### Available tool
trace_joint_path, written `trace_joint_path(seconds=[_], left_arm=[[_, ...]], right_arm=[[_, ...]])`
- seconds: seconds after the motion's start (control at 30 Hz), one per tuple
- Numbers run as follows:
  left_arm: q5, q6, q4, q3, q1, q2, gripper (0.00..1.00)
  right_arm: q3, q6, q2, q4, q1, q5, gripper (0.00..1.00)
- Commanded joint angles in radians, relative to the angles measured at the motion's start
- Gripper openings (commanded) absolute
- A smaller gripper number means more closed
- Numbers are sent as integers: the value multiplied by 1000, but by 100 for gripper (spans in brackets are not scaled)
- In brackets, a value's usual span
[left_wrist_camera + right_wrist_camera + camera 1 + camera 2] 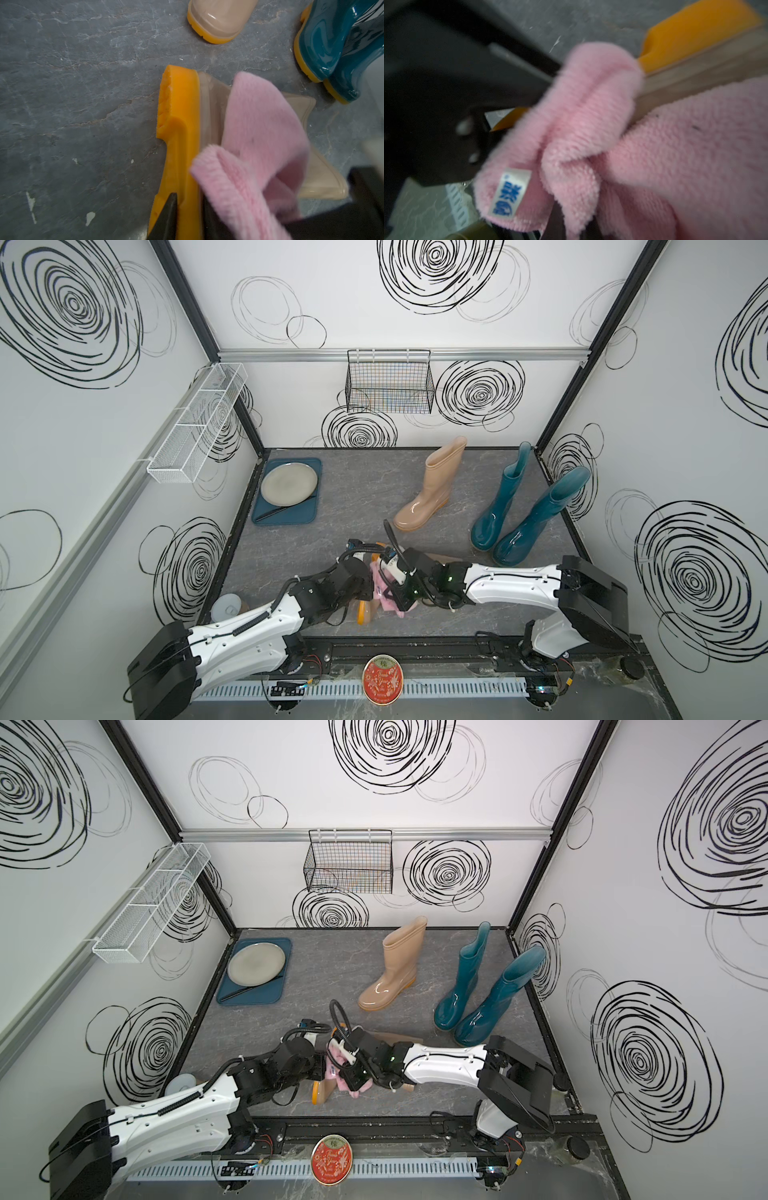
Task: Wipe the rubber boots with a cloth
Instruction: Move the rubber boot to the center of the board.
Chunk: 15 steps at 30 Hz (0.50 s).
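Note:
A beige boot [212, 108] lies on its side at the front middle of the table, its orange sole [363, 612] turned toward the left arm. My left gripper [189, 199] is shut on that sole, one finger on each side. The pink cloth [259, 124] is draped over the lying boot's shaft, and its white tag [508, 193] shows. My right gripper [574, 226] is shut on the cloth [380, 578]. A second beige boot [432, 489] stands upright mid-table. Two teal boots [505, 506] [540, 522] stand at the right.
A blue tray [309, 510] with a grey plate [289, 483] and a dark utensil sits at the back left. Wire baskets [388, 381] [199, 427] hang on the walls. A grey-lidded container [226, 605] stands by the left arm, and a red tin [382, 684] lies at the front rail.

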Motion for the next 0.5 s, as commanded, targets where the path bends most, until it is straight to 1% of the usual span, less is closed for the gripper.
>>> trace_joint_path(seconds=[0.0, 0.03, 0.1, 0.13, 0.2, 0.3, 0.37, 0.47], left_arm=[[43, 2, 80, -39, 45, -44, 33], [57, -1, 82, -48, 60, -61, 37], [70, -10, 75, -58, 78, -85, 38], [78, -14, 73, -63, 84, -98, 40], [83, -16, 65, -65, 92, -113, 43], [79, -13, 38, -61, 100, -132, 43], [71, -15, 15, -52, 108, -152, 43], [57, -16, -19, -38, 122, -181, 43]], right_arm=[[49, -66, 54, -6, 58, -66, 0], [60, -76, 75, -19, 67, -83, 0], [88, -84, 94, -53, 69, -81, 0], [87, -83, 84, -49, 54, -75, 0], [51, -69, 40, -3, -7, -95, 0], [6, -11, -26, 29, -142, -86, 0], [0, 16, -48, 19, -200, -20, 0], [20, 32, -34, -30, -221, 80, 0]])
